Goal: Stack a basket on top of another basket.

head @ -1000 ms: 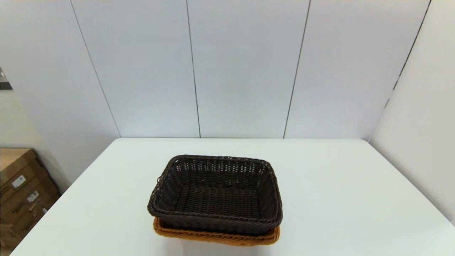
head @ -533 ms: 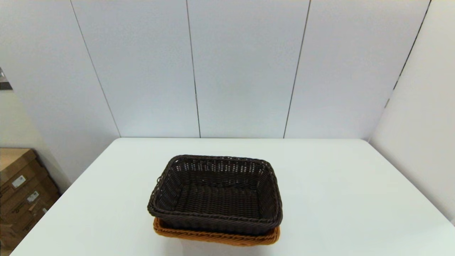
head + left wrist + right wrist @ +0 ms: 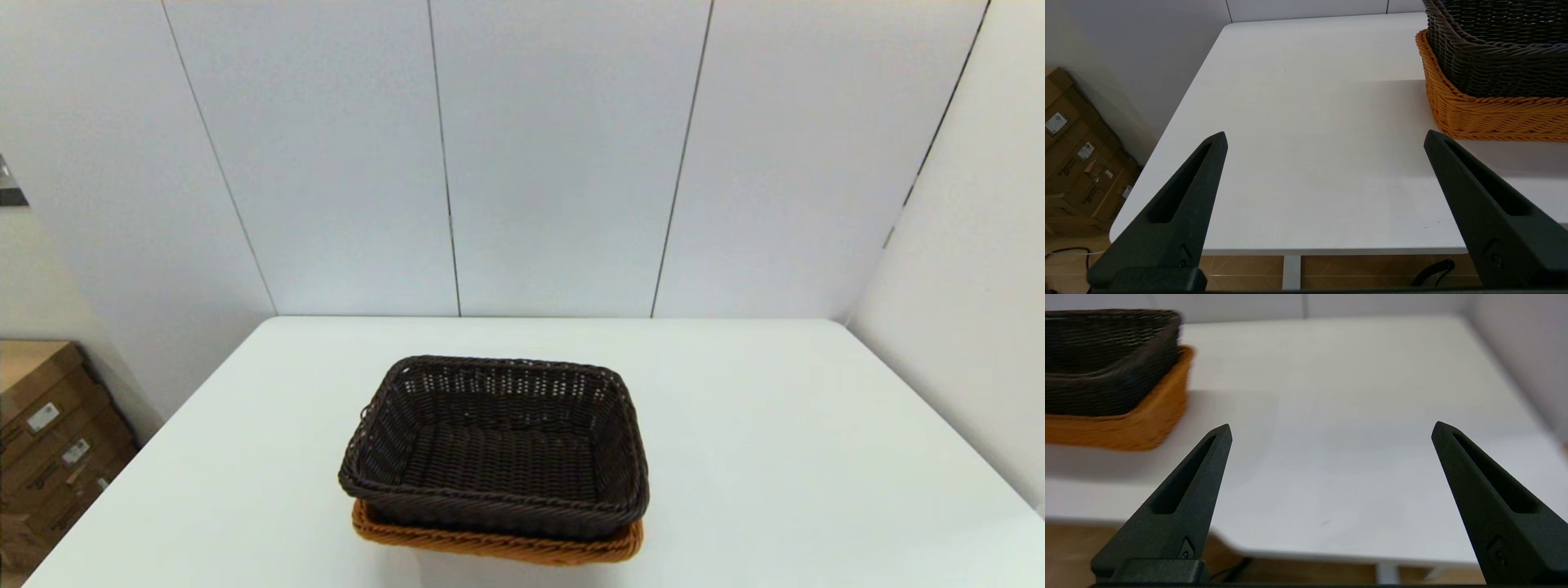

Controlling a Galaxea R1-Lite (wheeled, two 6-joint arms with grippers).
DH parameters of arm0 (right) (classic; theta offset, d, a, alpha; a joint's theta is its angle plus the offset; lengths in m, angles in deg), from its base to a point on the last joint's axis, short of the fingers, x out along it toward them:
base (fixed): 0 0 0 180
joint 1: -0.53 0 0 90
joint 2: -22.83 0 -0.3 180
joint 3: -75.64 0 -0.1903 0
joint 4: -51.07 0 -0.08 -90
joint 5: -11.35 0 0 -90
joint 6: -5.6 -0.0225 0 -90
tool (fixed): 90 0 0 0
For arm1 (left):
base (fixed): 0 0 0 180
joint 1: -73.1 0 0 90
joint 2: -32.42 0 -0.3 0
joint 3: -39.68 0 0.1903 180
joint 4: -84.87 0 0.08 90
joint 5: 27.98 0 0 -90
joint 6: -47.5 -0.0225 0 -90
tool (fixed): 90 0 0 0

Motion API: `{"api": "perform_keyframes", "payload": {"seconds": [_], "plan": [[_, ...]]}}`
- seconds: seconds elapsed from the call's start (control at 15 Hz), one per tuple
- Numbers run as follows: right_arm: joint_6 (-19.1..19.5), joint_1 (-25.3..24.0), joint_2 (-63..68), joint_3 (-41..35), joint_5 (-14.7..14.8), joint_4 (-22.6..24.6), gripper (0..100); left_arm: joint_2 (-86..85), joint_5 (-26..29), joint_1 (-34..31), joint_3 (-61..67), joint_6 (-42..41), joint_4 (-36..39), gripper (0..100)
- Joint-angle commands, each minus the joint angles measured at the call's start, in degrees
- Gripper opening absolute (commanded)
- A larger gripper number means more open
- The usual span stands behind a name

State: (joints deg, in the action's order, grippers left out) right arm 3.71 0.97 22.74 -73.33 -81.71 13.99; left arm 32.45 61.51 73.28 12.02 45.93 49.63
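On table (image 3: 775, 457): dark basket (image 3: 498, 445) nested in orange basket (image 3: 498, 545); wrist views alone show grippers

dark basket (image 3: 1106, 363) in orange basket (image 3: 1139, 424)

A lab-like test bay: white table (image 3: 775, 457), plain panel walls (image 3: 555, 163), stacked cardboard boxes (image 3: 49, 441).

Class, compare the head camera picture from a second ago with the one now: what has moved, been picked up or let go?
Nothing visibly changed. The dark basket still sits nested in the orange basket near the front of the table, and neither arm shows in the head view.
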Motion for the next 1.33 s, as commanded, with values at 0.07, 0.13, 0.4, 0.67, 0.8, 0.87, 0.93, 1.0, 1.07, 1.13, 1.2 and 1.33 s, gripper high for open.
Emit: {"api": "perform_keyframes", "payload": {"seconds": [0.07, 0.13, 0.4, 0.67, 0.8, 0.87, 0.93, 1.0, 1.07, 1.13, 1.2, 1.33], "plan": [[6.8, 0.0, 0.1, -4.8, 1.7, 5.7, 100, 0.0, -0.1, 0.0, 0.1, 0.0, -0.1, 100], [6.7, 0.0, 0.1, -4.9, 1.7, 6.3, 100, 0.0, -0.1, 0.0, 0.0, 0.0, -0.1, 100], [7.0, 0.0, 0.1, -6.3, 2.1, 10.0, 100, 0.0, -0.1, 0.0, 0.0, 0.0, -0.1, 100], [6.6, 0.0, 0.1, -6.1, 1.9, 9.4, 100, 0.0, 0.0, 0.0, 0.0, 0.0, -0.1, 100], [6.6, 0.0, 0.1, -6.1, 1.9, 9.4, 100, 0.0, 0.0, 0.0, 0.0, 0.0, -0.1, 100], [6.5, 0.0, 0.1, -6.1, 1.9, 9.5, 100, 0.0, 0.0, 0.0, 0.0, 0.0, -0.1, 100], [6.0, 0.0, 0.1, -6.1, 2.2, 9.4, 100, 0.0, 0.0, 0.0, 0.0, 0.0, -0.1, 100], [5.6, 0.0, 0.1, -6.1, 2.2, 9.4, 100, 0.0, 0.0, 0.0, 0.1, 0.0, -0.1, 100], [5.3, 0.0, 0.1, -6.1, 2.3, 9.4, 100, 0.0, -0.1, 0.0, 0.0, 0.0, -0.1, 100], [5.2, 0.0, 0.1, -6.1, 2.3, 9.4, 100, 0.0, 0.0, 0.0, 0.1, 0.0, -0.1, 100], [5.2, 0.0, 0.1, -6.1, 2.3, 9.4, 100, 0.0, 0.0, 0.0, 0.0, 0.0, -0.1, 100], [5.2, 0.0, 0.1, -6.1, 2.3, 9.4, 100, 0.0, 0.0, 0.0, 0.0, 0.0, -0.1, 100]]}}
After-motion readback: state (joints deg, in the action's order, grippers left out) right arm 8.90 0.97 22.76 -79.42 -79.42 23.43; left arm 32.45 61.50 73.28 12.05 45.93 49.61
